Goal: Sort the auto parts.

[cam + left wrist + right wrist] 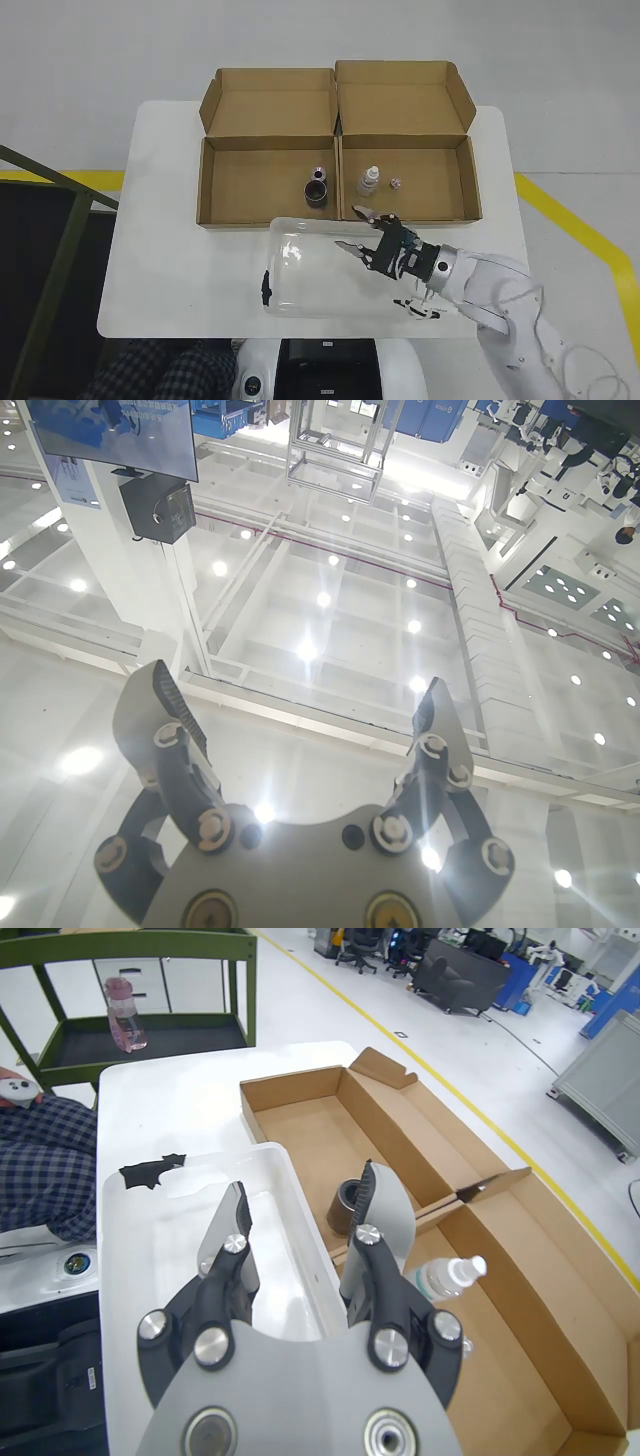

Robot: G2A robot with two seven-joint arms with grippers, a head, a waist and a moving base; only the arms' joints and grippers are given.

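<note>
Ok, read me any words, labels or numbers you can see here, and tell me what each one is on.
Nothing can be quoted reliably.
spray bottle: label print is blurred, unreadable.
hanging screen: text too small to read.
blue overhead panels: lettering too small to read.
cardboard boxes, metal cylinder, clear bin: no print visible.

Two boxes sit side by side at the far side of the table [160,250]. The cylinder [317,189] is in the left box [205,185]; the bottle [369,180] and small part [395,183] are in the right box [470,180]. The bin [300,270] sits in front of both, and my right gripper [348,226] is over its far right corner.
</note>
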